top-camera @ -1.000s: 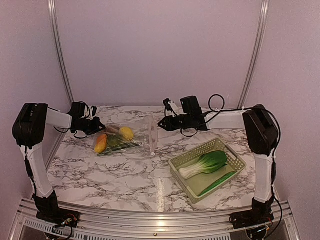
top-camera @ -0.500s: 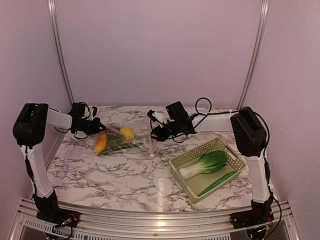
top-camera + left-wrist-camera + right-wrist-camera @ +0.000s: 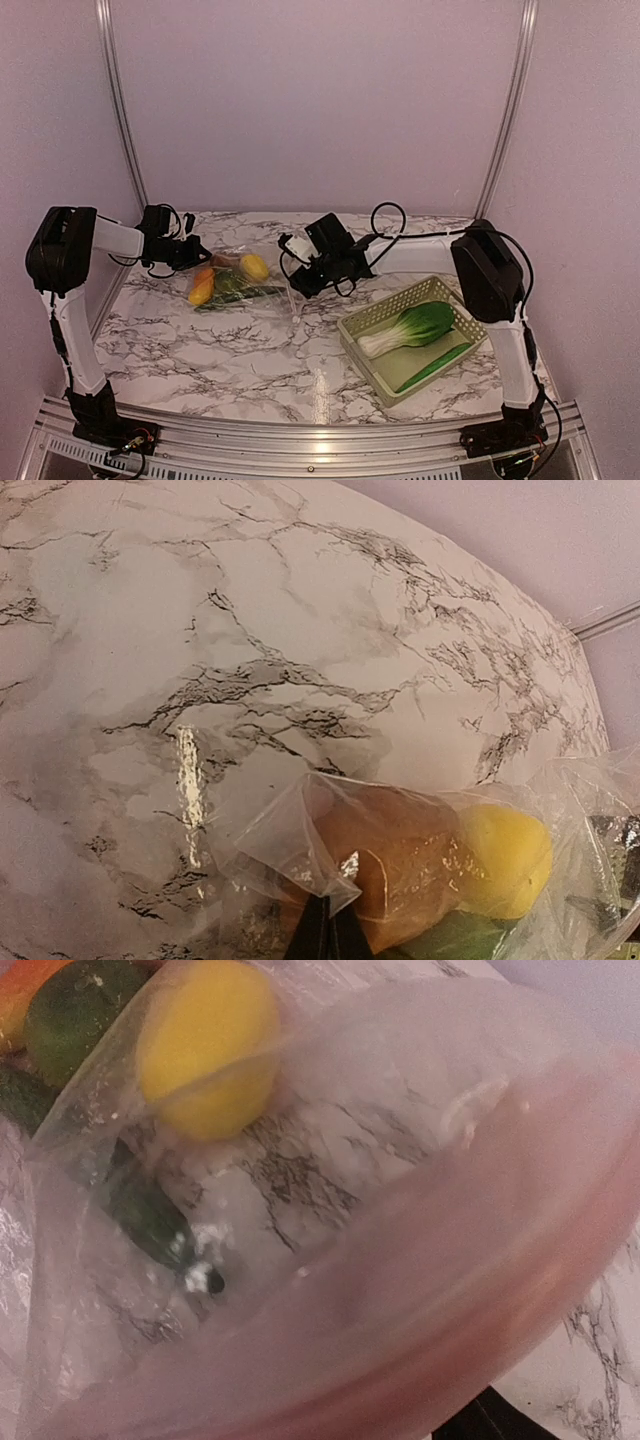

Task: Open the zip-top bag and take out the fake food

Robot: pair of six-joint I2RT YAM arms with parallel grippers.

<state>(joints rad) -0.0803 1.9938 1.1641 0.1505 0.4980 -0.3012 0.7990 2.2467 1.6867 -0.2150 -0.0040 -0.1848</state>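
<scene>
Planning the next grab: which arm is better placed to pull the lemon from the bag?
Right. The right gripper sits at the zip-top bag's open mouth, facing the lemon; the left gripper is shut on the bag's opposite corner, anchoring it.

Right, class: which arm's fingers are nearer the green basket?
Right. The right fingers are at the bag's open end, the side facing the basket. The left fingers pinch the bag's far corner, with the whole bag between them and the basket.
</scene>
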